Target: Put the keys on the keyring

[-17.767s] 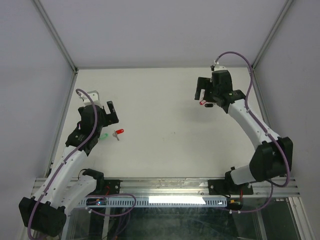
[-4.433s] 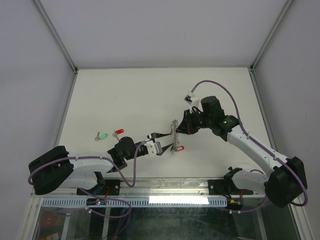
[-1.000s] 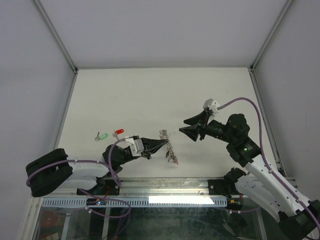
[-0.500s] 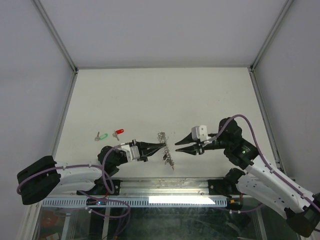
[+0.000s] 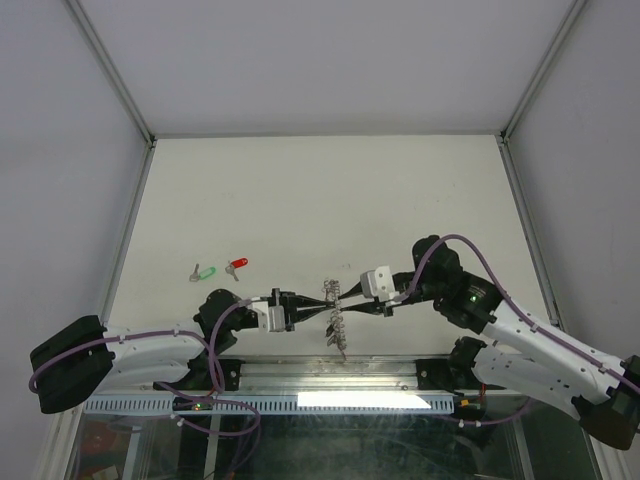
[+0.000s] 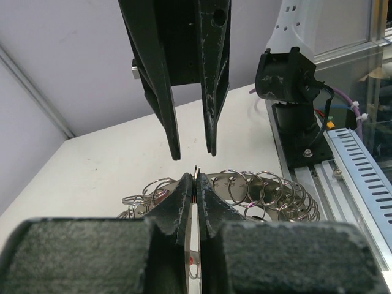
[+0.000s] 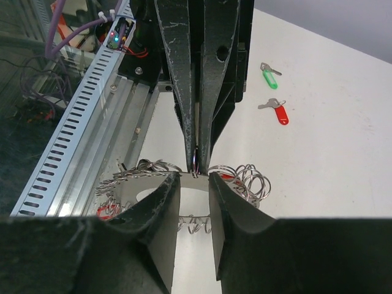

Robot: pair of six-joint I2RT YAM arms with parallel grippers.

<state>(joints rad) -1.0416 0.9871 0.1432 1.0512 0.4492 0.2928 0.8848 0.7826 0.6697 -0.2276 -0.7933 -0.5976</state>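
Note:
The keyring (image 5: 333, 312) is a grey metal plate fringed with many wire rings (image 6: 257, 187), held well above the table near the front edge. My left gripper (image 5: 322, 305) comes in from the left and is shut on one small ring at the plate's rim (image 6: 196, 173). My right gripper (image 5: 345, 304) faces it from the right, jaws a little apart (image 7: 195, 180), tips just short of that ring (image 7: 194, 164) with nothing between them. The keys lie on the table to the left, one green (image 5: 206, 272) (image 7: 268, 76), one red (image 5: 238, 265) (image 7: 278, 112).
The metal rail (image 5: 340, 375) runs along the table's front edge right in front of the keyring. The right arm's base (image 6: 294, 92) stands close by. White walls (image 5: 300, 60) enclose the table at the back and sides.
My right arm has swung down and left until its tips meet the keyring, and its jaws have narrowed. The left gripper has carried the keyring slightly toward the front edge.

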